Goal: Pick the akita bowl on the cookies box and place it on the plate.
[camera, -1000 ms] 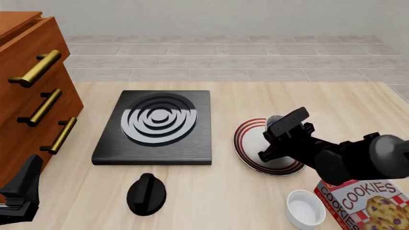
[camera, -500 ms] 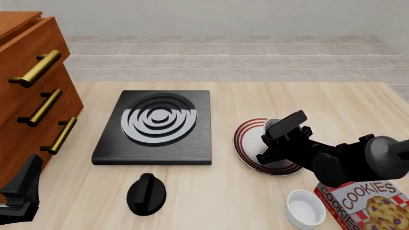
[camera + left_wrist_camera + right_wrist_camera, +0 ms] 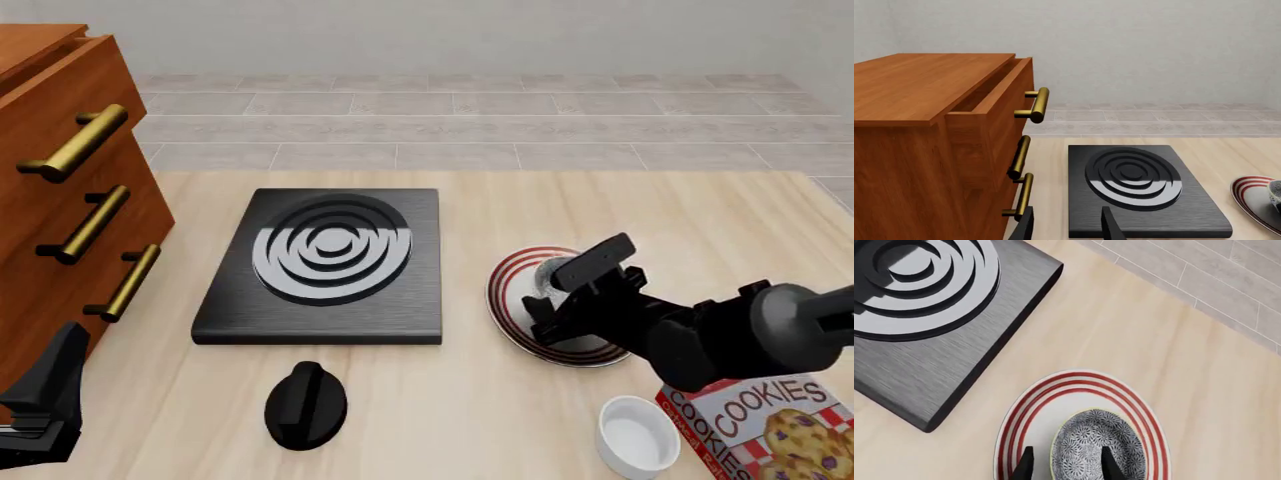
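The right gripper (image 3: 1062, 464) hangs low over the plate (image 3: 1029, 410), its two dark fingers (image 3: 1025, 465) a narrow gap apart, straddling the near rim of the bowl (image 3: 1097, 447); whether they grip that rim or merely bracket it cannot be told. The bowl is on the plate, mouth up, toward the plate's far side, and being round it has no long axis. In the front view the right arm covers most of the bowl (image 3: 551, 272), and the box (image 3: 774, 425) lies near the table's front right corner. The left gripper (image 3: 1066, 225) hovers beside the drawers (image 3: 941, 150), fingers apart, holding nothing.
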`<state>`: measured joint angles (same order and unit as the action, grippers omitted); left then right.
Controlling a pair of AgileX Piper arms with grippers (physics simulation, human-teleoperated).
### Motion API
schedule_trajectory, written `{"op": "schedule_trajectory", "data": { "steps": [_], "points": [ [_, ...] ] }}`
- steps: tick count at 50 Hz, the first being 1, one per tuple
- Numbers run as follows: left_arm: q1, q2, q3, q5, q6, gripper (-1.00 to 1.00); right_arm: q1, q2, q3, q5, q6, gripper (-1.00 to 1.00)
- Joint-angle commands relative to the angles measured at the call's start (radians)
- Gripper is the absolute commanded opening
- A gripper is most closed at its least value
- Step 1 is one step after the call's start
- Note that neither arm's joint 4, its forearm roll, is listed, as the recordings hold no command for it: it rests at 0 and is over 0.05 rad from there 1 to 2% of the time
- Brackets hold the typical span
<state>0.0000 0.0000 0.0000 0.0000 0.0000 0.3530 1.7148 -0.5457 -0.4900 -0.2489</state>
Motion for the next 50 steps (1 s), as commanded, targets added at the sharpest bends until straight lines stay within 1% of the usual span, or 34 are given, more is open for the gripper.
{"op": "schedule_trajectory", "data": {
  "steps": [1, 18, 29, 38, 45, 50],
  "points": [
    [0.0, 0.0, 0.0, 0.0, 0.0, 1.0, 0.0, 0.008, -0.002, -0.005, 0.006, 1.0],
    [0.0, 0.0, 0.0, 0.0, 0.0, 1.0, -0.003, -0.008, 0.005, -0.003, 0.008, 1.0],
    [0.0, 0.0, 0.0, 0.0, 0.0, 1.0, -0.005, -0.089, 0.042, 0.009, 0.012, 1.0],
    [0.0, 0.0, 0.0, 0.0, 0.0, 1.0, 0.003, -0.198, 0.085, 0.035, 0.013, 1.0],
    [0.0, 0.0, 0.0, 0.0, 0.0, 1.0, -0.011, -0.235, 0.105, 0.033, 0.012, 1.0],
    [0.0, 0.0, 0.0, 0.0, 0.0, 1.0, -0.015, -0.301, 0.137, 0.028, -0.005, 1.0]
  ]
}}
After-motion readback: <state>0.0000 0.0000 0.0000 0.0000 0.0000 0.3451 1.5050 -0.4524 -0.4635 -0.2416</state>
